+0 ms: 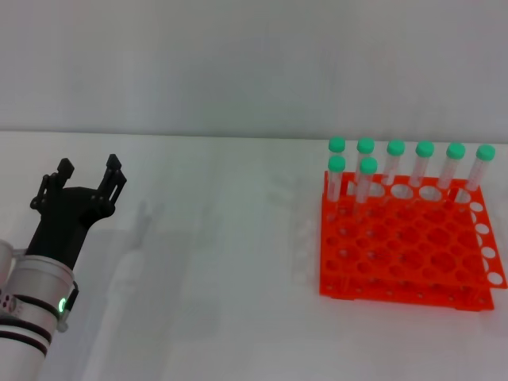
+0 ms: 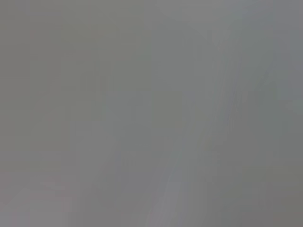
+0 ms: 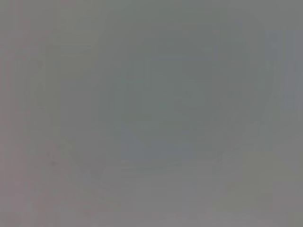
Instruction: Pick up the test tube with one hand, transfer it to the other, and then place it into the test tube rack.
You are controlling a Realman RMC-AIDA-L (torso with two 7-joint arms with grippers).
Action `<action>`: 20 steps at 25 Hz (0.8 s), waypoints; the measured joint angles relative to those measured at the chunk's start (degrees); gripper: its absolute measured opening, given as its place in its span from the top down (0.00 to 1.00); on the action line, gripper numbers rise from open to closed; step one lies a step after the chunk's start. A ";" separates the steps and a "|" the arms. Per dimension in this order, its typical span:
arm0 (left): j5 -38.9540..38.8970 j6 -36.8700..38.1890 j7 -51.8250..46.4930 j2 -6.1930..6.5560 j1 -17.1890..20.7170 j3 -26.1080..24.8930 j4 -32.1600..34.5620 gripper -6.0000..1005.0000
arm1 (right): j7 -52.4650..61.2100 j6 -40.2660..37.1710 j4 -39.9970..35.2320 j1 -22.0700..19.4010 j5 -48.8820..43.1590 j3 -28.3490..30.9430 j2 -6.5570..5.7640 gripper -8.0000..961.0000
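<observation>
The orange-red test tube rack [image 1: 409, 246] stands on the white table at the right of the head view. Several clear test tubes with green caps [image 1: 367, 181] stand upright in its far rows. I see no tube lying loose on the table, and none is in a gripper. My left gripper [image 1: 89, 176], on the green-lit arm, is at the left, far from the rack. It is open with nothing between its black fingers [image 1: 114, 173]. My right gripper is out of view. Both wrist views show only flat grey.
The white table [image 1: 222, 262] stretches between the left gripper and the rack. A pale wall rises behind the table's far edge. The rack's near rows of holes hold no tubes.
</observation>
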 joint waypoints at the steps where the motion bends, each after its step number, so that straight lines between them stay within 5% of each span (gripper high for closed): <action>1: 0.00 0.00 -0.10 -0.01 0.10 -0.01 0.00 0.23 | 0.00 -0.02 0.01 0.02 0.00 0.03 0.00 0.09; 20: -0.01 0.00 -1.12 -0.08 0.07 0.02 -0.09 0.23 | -0.04 0.13 0.14 -0.05 0.01 0.00 0.00 0.09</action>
